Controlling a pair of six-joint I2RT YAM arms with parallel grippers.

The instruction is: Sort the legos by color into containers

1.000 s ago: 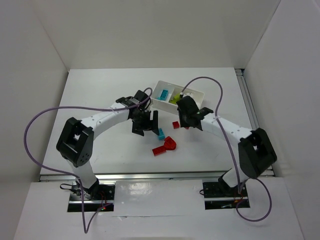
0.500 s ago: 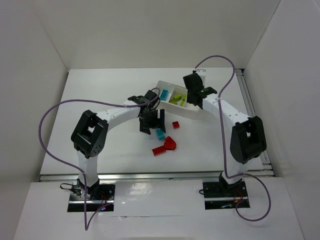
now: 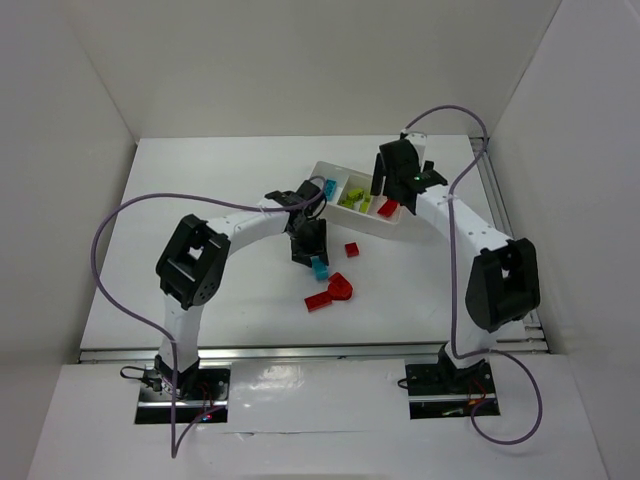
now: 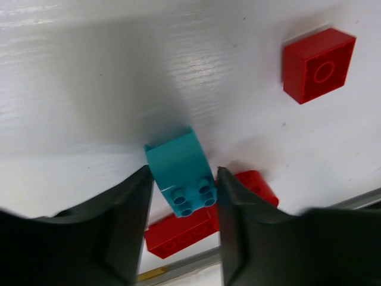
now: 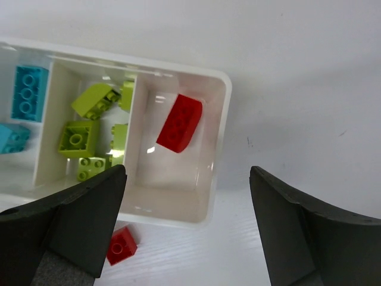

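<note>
While the right gripper [image 5: 187, 171] gapes over the tray [image 5: 219, 149], the left gripper [image 4: 183, 174] pinches a cyan brick [image 4: 177, 159] lengthwise, studs wristward.

Legos [image 5: 180, 123] in tray [image 5: 175, 179] (stray [image 4: 181, 173] before it)

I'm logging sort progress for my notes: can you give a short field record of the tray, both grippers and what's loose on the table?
tray: white, three compartments
left compartment: cyan bricks
middle compartment: lime green bricks
right compartment: one red brick
left gripper: closed on the loose cyan brick, which sits on the table
right gripper: open, empty, above the tray
loose on table: small red square brick; red pieces beside the loose cyan brick
</note>
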